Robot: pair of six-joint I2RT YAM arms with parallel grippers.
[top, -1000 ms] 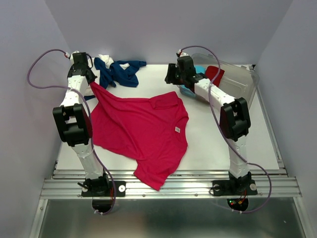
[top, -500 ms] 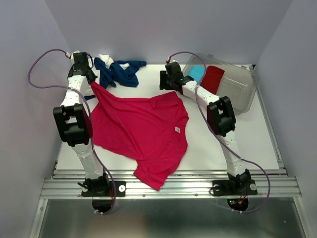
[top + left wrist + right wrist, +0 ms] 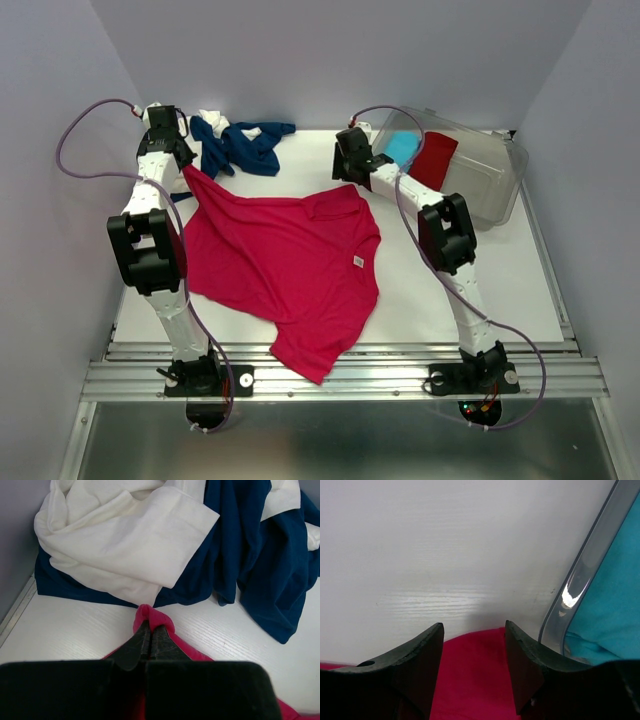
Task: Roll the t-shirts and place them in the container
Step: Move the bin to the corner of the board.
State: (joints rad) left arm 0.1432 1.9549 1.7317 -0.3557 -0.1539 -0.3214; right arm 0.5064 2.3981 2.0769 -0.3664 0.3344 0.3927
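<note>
Spreading out looks like the step in hand: on the table [image 3: 480, 270] the pink tee [image 3: 285, 260] lies rumpled mid-table, reaching the near edge. A bin [image 3: 490, 170] sits far right, with the navy tee [image 3: 245, 145] and cream tee [image 3: 212, 118] heaped far left. The left fingers [image 3: 149, 635] pinch a pink corner tight. The right fingers [image 3: 517, 650] hover half open and empty over the opposite corner. Next, I judge, they will push the bin further right.
</note>
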